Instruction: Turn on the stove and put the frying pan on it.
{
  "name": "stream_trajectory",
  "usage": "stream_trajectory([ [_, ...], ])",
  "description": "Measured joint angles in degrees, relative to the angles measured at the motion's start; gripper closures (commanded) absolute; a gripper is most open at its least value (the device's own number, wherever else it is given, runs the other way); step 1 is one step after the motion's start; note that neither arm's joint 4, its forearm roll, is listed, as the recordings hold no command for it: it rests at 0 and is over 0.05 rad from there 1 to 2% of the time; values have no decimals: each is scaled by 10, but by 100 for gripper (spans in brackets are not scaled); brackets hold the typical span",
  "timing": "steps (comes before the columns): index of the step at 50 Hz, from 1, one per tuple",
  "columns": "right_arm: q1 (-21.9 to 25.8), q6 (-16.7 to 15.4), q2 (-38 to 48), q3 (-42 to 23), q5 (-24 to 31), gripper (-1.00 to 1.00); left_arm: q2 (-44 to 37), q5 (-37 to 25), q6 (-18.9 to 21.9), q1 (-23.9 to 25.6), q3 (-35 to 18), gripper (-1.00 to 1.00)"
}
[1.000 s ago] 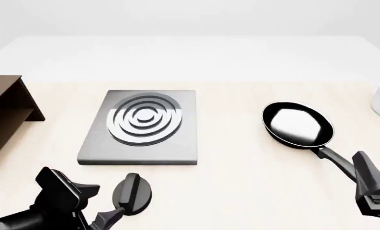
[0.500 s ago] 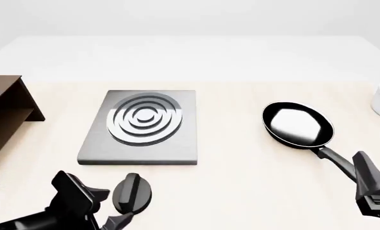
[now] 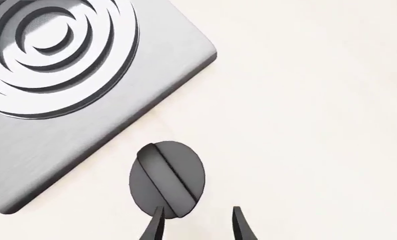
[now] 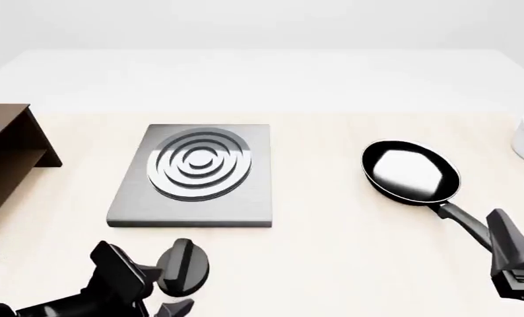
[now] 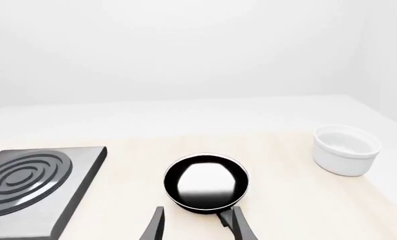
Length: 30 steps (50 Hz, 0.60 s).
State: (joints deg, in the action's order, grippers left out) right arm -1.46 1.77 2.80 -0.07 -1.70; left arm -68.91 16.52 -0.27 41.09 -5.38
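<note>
I'm working the knob point(image 3: 167, 180) first: my left gripper point(image 3: 197, 225) is hovering at it, jaws spread, one finger at its rim, gripping nothing. Next I need to straddle the ridge and twist. Beyond it sits the stove point(image 4: 195, 176), bare. The frying pan point(image 4: 411, 172) is lying right of it; my right gripper point(image 5: 197, 225) is parted around its handle, not clamped.

brushed metal stove point(image 4: 195, 173), glossy frying pan point(image 4: 411, 172)

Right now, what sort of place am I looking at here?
Probably a pretend kitchen worktop, rendered in a simulator rather than real. A grey stove with ring burner and separate knob, a black frying pan and a white bowl sit on a pale table.
</note>
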Motion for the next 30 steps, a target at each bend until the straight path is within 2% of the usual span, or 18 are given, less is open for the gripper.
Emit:
stream_trajectory([
  [18,0,-1,-2,0,3,-100,-68,56,-3,13,-1,-100],
  [30,0,0,-5,0,6,-100,-86,64,-4,27,-8,-100],
])
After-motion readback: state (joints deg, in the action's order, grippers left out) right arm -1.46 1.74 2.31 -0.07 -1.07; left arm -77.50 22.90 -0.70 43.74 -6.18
